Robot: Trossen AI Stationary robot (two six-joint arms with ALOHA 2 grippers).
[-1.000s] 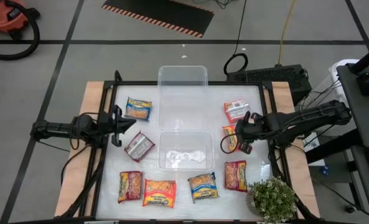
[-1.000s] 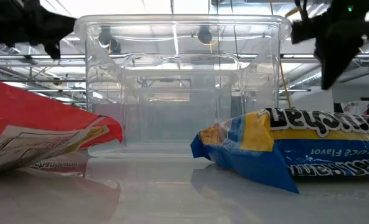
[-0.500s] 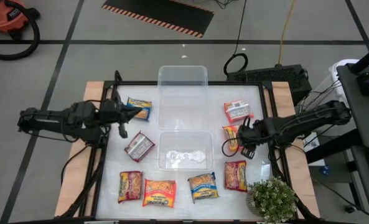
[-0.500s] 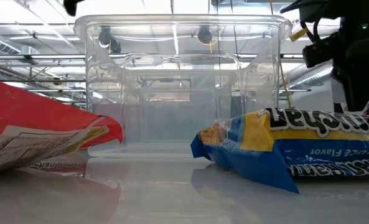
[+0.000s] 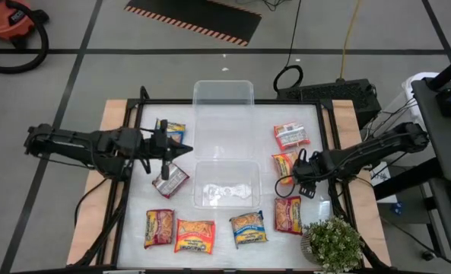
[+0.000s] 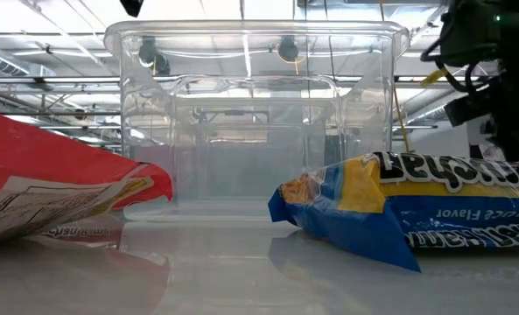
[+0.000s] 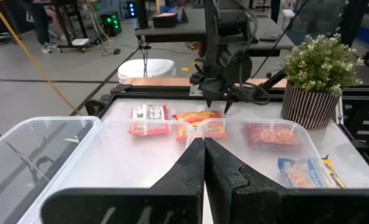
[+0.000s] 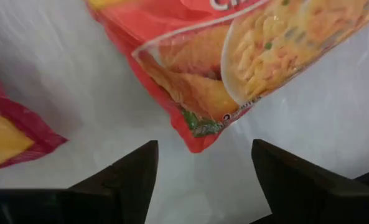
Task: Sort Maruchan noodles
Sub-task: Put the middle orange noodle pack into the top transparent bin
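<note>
Several Maruchan noodle packets lie flat on the white table. An orange one (image 5: 284,163) lies at the right, a red-white one (image 5: 290,135) beyond it and a red one (image 5: 288,215) nearer. A blue-yellow packet (image 5: 169,131) and a silver-red one (image 5: 169,180) lie at the left. My right gripper (image 5: 296,181) hovers open at the orange packet's near end (image 8: 200,124), fingers apart on either side of that end, without touching it. My left gripper (image 5: 172,151) is shut and holds nothing, above the table between the two left packets.
Two clear bins stand mid-table, one far (image 5: 223,114) and one near (image 5: 225,184). A row of packets (image 5: 195,234) lies along the near edge. A potted plant (image 5: 333,243) stands at the near right corner. A black frame (image 5: 134,114) rims the table.
My left gripper has swung toward the table's middle and now sits between the two left packets. My right gripper has gone toward the near edge and down along the orange packet. No packet has moved.
</note>
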